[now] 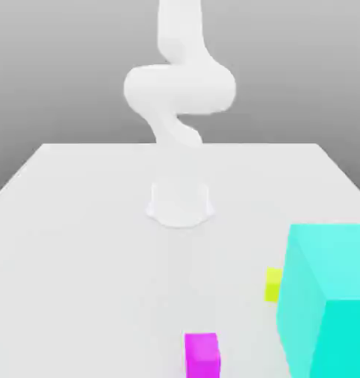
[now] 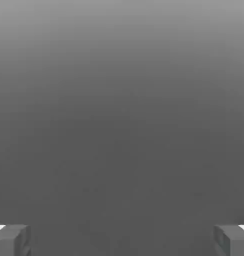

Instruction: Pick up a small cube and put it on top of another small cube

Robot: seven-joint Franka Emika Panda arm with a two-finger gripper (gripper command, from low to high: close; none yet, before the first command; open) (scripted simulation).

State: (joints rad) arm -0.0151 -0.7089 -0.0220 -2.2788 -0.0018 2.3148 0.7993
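A small magenta cube [image 1: 202,355] lies on the white table near the front edge of the exterior view. A small yellow cube [image 1: 272,284] sits further back towards the exterior view's right, partly hidden behind a big cyan cube. In the hand view my gripper [image 2: 122,241] is open, its two grey fingertips [image 2: 12,240] far apart with nothing between them and only plain grey background beyond. The white arm [image 1: 180,88] rises from its base and leaves the picture at the top.
A large cyan cube [image 1: 327,303] stands at the exterior view's front right, touching or very close to the yellow cube. The arm's round base [image 1: 180,203] sits mid-table. The white table [image 1: 80,251] stretches wide on the exterior view's left.
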